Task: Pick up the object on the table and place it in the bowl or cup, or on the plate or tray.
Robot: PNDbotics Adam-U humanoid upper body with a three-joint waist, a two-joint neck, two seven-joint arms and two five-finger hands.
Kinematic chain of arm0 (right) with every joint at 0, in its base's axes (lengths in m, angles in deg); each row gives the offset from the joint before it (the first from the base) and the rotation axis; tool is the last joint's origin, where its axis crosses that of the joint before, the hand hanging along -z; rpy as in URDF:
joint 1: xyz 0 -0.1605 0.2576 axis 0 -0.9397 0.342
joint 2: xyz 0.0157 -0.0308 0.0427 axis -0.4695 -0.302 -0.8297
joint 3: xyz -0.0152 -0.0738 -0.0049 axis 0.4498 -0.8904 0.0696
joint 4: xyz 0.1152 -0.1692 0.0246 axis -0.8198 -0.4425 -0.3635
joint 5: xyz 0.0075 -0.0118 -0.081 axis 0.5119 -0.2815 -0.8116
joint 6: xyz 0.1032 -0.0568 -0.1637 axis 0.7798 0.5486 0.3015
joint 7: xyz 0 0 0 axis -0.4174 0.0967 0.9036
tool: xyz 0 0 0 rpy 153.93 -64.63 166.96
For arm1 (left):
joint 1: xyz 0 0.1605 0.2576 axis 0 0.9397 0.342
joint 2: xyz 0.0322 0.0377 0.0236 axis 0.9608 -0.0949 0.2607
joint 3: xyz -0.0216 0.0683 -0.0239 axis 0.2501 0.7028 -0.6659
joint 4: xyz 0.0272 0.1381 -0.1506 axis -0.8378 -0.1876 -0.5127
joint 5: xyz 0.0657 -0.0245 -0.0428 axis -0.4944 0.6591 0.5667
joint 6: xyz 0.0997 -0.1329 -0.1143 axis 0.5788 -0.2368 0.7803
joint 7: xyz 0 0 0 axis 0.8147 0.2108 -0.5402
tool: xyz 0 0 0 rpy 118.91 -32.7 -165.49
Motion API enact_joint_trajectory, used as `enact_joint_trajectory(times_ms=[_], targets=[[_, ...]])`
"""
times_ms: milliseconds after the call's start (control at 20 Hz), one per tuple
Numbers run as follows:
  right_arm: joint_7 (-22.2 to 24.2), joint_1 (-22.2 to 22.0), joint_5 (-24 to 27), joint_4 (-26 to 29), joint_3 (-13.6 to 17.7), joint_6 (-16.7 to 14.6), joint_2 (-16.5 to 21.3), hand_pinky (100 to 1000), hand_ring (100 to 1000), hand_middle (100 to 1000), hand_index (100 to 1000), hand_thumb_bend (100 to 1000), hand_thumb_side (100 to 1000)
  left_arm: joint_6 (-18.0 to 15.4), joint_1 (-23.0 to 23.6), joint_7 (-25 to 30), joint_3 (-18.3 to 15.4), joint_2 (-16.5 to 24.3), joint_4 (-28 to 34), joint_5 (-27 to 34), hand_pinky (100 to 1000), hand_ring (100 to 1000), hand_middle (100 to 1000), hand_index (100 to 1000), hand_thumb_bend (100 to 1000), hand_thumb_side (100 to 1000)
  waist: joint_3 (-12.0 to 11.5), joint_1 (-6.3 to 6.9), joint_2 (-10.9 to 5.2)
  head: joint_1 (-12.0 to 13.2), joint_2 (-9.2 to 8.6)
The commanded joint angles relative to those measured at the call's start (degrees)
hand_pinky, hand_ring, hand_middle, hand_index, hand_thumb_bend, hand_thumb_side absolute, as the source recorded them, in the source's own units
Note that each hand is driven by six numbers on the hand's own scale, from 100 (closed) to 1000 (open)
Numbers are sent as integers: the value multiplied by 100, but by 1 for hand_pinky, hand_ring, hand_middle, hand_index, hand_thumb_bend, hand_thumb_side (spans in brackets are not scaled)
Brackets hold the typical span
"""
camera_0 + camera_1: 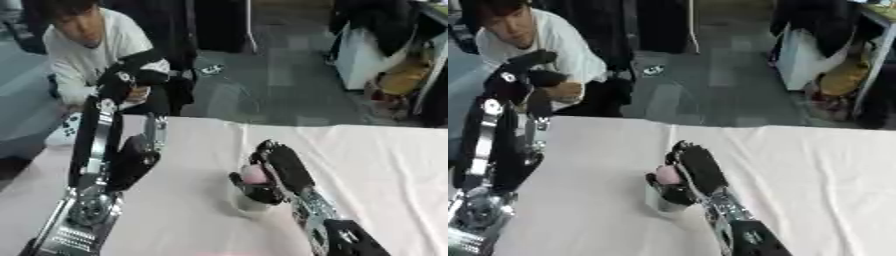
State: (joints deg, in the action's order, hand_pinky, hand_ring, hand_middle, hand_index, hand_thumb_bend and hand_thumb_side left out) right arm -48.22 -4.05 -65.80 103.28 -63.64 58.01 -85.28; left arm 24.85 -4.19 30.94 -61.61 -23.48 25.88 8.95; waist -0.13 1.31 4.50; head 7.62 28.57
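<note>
The right hand is curling around a pink object, holding it over the cup mid-surface for dropping; the left hand is hanging raised, fingers curled, empty.

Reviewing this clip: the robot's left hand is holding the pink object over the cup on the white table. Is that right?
Not quite: the right hand holds the pink object over the cup, as the left eye view shows. The left hand is raised at the table's far left edge, away from it.
</note>
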Motion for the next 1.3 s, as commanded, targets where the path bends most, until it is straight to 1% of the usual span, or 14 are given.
enact_joint_trajectory(times_ms=[50,100,150,200,250,300,350,400,450,550,700,950,1100,1300], targets=[[-203,59,-185,104,47,-43,-48,100,100,142,296,491,271,-2,-90,13,-9,47,87,-11,698,653,793,895,100,773,-10,16,-82,41,-42],[-242,60,-224,102,51,-68,-50,100,188,336,461,513,329,-3,-91,13,-9,47,87,-12,698,653,793,895,100,773,-10,15,-82,42,-43],[-270,59,-267,101,56,-85,-52,100,167,321,448,510,324,-3,-91,12,-10,46,87,-12,698,653,793,895,100,773,-10,15,-83,42,-43],[-291,58,-306,99,62,-97,-55,100,349,459,571,537,374,-3,-91,12,-10,46,87,-12,698,653,793,895,100,773,-10,15,-84,45,-44],[-305,56,-341,98,68,-105,-57,100,324,439,551,533,367,-3,-91,12,-9,46,87,-12,698,653,793,895,100,773,-10,15,-84,47,-44],[-317,55,-370,98,74,-114,-60,100,441,517,631,547,404,-3,-91,12,-9,46,87,-12,698,653,793,895,100,773,-10,15,-85,50,-45],[-332,53,-392,100,77,-130,-63,100,441,517,631,547,404,-4,-91,11,-10,47,87,-12,698,653,793,895,100,773,-9,15,-85,51,-47],[-346,51,-409,101,79,-149,-68,100,507,577,681,554,433,-4,-91,10,-10,47,87,-12,698,653,793,895,100,773,-9,15,-86,54,-47],[-360,49,-422,101,80,-170,-71,100,501,571,677,553,431,-5,-90,9,-10,47,87,-12,698,653,793,895,100,773,-8,15,-86,56,-47],[-369,46,-444,94,84,-197,-77,100,571,640,730,559,462,-6,-90,9,-10,47,87,-13,698,653,793,895,100,773,-8,17,-85,59,-48],[-348,45,-471,83,93,-207,-78,166,613,692,768,562,479,-4,-89,6,-13,47,87,-17,698,653,793,895,100,773,-7,16,-85,60,-49],[-307,42,-514,73,119,-129,-70,217,638,722,780,556,491,-5,-87,2,-14,48,87,-19,698,653,793,895,100,773,-5,16,-87,61,-44],[-284,37,-520,82,128,-66,-72,293,675,758,812,550,506,-4,-85,2,-14,48,87,-19,698,653,793,895,100,773,-2,18,-87,59,-46],[-303,17,-446,155,133,-52,-76,325,702,786,839,526,539,-2,-82,5,-13,49,87,-19,698,653,793,895,100,773,1,19,-89,59,-52]])
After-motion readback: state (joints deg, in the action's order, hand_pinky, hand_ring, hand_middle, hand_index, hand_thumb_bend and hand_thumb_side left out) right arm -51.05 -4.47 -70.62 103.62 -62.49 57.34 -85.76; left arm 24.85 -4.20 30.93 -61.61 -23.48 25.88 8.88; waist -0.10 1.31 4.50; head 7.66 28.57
